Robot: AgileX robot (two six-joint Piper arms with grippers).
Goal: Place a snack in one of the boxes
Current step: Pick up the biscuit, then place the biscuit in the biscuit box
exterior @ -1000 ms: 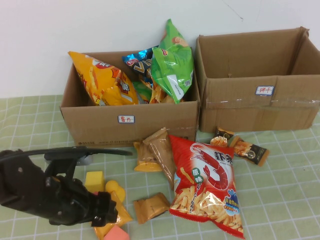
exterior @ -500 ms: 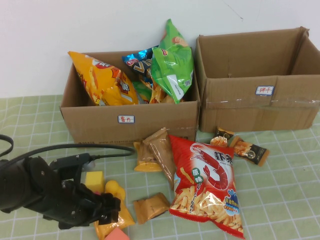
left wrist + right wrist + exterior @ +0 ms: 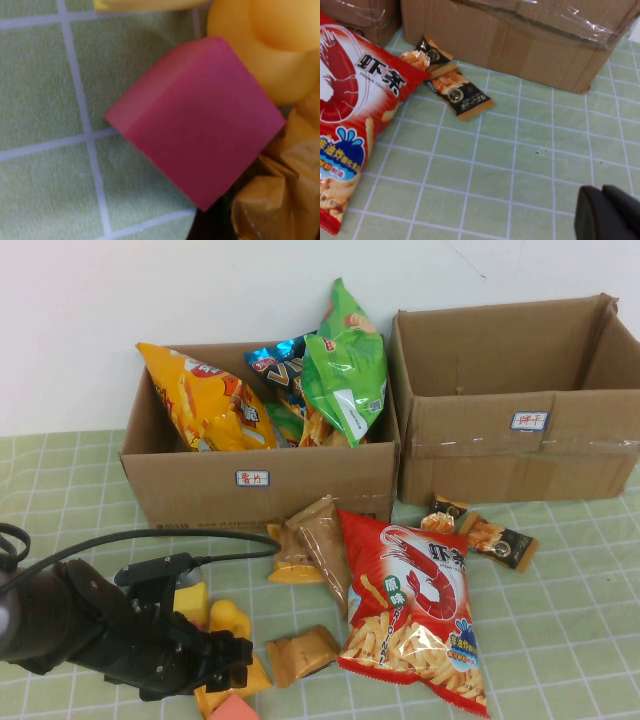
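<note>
My left gripper (image 3: 236,656) is low at the front left of the table, right over a small orange snack packet (image 3: 250,678). That packet lies among a yellow duck (image 3: 230,618), a yellow block (image 3: 193,600) and a pink block (image 3: 233,708). Up close, the left wrist view shows the pink block (image 3: 200,120), the duck (image 3: 270,45) and the crumpled orange packet (image 3: 282,200). The left box (image 3: 260,485) holds several chip bags; the right box (image 3: 515,430) shows no contents. My right gripper (image 3: 609,214) hangs shut over bare cloth, out of the high view.
A big red shrimp-chip bag (image 3: 415,605) lies mid-table. Brown packets (image 3: 318,540) and another orange packet (image 3: 303,652) sit beside it. Two small black-and-orange packets (image 3: 451,85) rest before the right box. A black cable (image 3: 150,538) trails from the left arm.
The left arm has slid to the right and lowered onto the orange packet between the duck and the pink block. The right gripper has not moved.
</note>
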